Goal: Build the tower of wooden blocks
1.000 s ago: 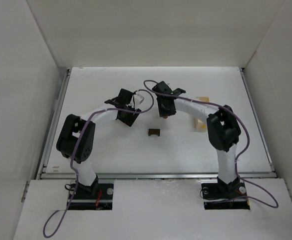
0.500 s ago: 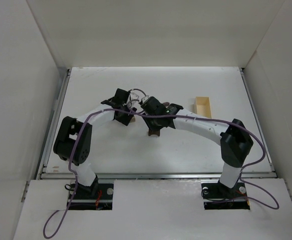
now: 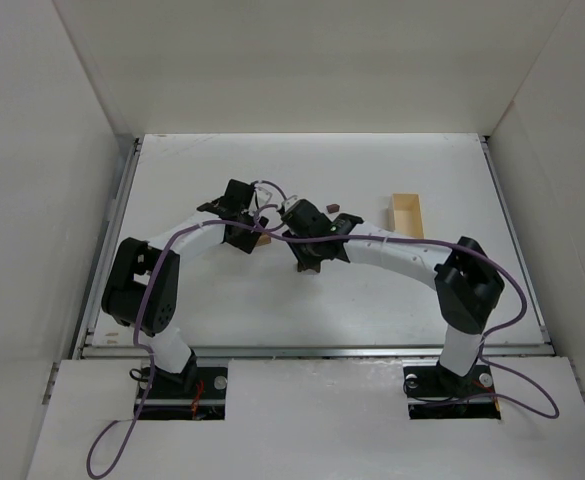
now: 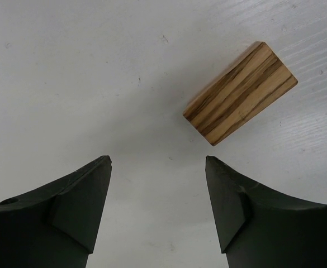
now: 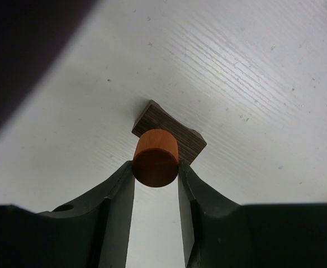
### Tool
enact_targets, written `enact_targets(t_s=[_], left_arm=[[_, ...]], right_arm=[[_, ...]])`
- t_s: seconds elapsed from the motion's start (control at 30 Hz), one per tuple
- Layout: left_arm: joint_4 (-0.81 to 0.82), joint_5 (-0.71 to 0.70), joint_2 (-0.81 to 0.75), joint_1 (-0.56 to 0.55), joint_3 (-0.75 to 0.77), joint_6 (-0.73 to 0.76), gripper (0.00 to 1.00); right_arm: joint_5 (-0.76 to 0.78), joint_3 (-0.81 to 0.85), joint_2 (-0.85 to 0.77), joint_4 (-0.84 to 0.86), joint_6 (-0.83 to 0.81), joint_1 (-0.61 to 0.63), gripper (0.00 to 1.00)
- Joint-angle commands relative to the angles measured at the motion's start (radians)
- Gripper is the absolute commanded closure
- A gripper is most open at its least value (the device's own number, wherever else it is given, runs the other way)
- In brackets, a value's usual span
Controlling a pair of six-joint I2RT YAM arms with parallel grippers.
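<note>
Right gripper [image 5: 155, 177] pinches an orange cylinder [image 5: 155, 158] by its round sides, end face toward the wrist and axis upright, seemingly so that its flat bottom can seat on the dark block [image 5: 181, 135]. That block, the tower's base, lies flat on the desk [image 5: 252, 84] directly beneath, its long axis slanting across the wrist view; whether the two touch I cannot tell. Left gripper [image 4: 157, 162] hangs spread over bare desk, with a striped block [image 4: 240, 92] lying flat just beyond its right finger, long axis diagonal, probably the next piece.
</note>
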Motion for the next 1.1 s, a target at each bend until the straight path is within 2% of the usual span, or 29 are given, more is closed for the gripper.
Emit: enact_targets(t_s=[0.0,1.07], left_arm=[[0.014,-0.008,-0.058,0.004,-0.002,-0.018,0.35],[0.005,-0.027,-0.040,0.004,-0.002,-0.018,0.34]], right_arm=[[0.034,-0.010,0.027,0.001,0.014,-0.002,1.00],[-0.003,-0.054,0.036,0.020,0.023,-0.030,1.00]])
